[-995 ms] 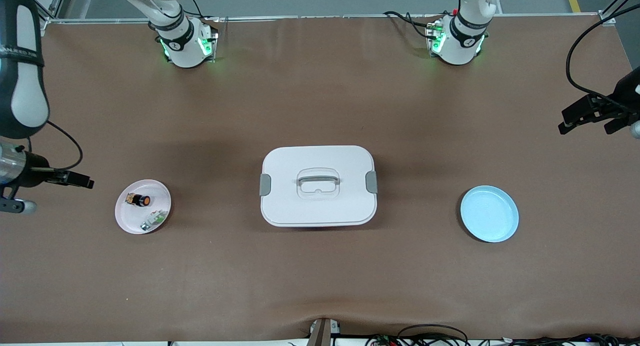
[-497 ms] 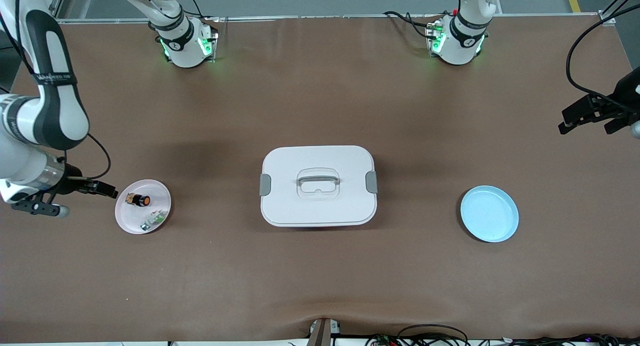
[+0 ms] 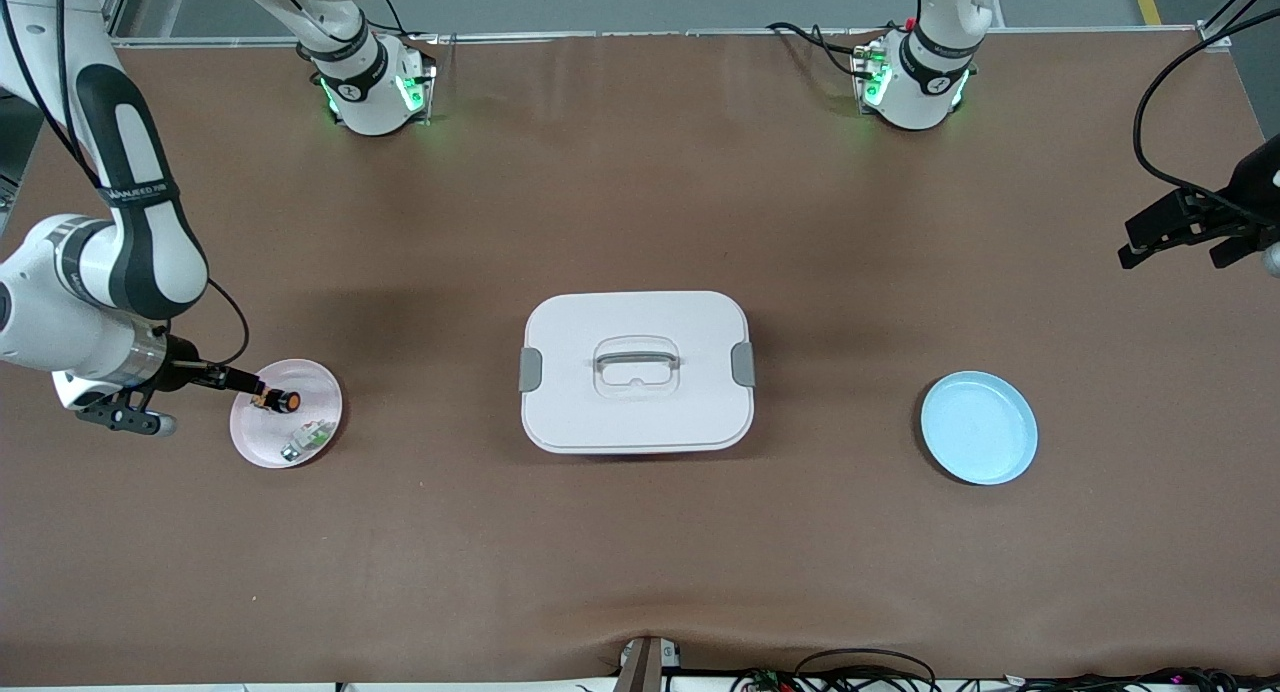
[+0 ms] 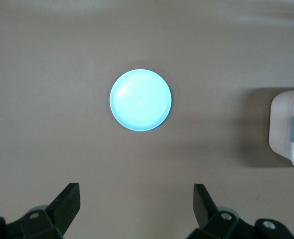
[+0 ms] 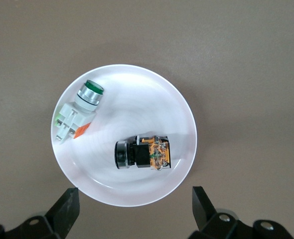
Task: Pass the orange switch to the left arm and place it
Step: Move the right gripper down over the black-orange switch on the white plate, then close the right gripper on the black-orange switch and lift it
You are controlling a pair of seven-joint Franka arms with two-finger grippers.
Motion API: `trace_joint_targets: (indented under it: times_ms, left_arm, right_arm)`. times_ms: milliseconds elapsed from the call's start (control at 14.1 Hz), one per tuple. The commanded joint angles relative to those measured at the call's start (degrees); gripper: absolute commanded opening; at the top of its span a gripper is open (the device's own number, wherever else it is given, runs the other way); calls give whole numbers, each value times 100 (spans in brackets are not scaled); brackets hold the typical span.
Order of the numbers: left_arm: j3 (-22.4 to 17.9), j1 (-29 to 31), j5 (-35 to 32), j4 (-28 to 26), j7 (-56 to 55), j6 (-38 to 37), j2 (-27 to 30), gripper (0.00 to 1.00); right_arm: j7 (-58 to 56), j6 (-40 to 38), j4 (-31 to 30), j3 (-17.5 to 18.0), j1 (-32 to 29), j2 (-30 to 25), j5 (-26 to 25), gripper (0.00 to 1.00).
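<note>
A brown tabletop (image 3: 640, 552) carries three main things in a row. In the middle sits a large white rounded-rectangular plastic box (image 3: 637, 372) with grey side latches and a recessed handle in its lid. Toward the right arm's end lies a small round pink plate (image 3: 262, 440); toward the left arm's end lies a small round pale blue plate (image 3: 978, 427).

The tiny black cylindrical orange switch (image 3: 277, 401), with its round orange cap and tan metal rear, lies on its side in the pink plate. Beside it in the same plate, nearer the front camera, lies a small green-and-white push-button component (image 3: 306, 441), apart from the switch.

The right gripper (image 3: 247, 381) hangs over the edge of the pink plate, at the switch's tan end. Its jaws are spread wide and hold nothing. In the right wrist view the switch (image 5: 143, 155) lies between the lines of the two black fingers (image 5: 63, 214), ahead of their tips and untouched.

The left gripper (image 3: 1175, 234) waits over the bare tabletop at the left arm's end, well apart from the blue plate, with its jaws released and wide.
</note>
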State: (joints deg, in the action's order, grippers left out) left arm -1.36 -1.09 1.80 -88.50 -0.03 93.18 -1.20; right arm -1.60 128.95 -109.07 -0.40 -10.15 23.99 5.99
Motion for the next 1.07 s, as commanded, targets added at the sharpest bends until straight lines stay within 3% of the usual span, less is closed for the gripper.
trace_joint_targets:
  times_ms: [0, 426, 995]
  left_arm:
    - [-5, 21, -22, 44, 29, -90, 41, 100]
    - [-5, 30, -22, 44, 29, -90, 41, 100]
    - [-5, 30, -22, 44, 12, -90, 41, 100]
  right_arm:
    - [-60, 192, 62, 57, -57, 210, 122, 100]
    - [-183, 781, 246, 75, 31, 878, 122, 100]
    - [-403, 772, 308, 75, 31, 1011, 122, 100]
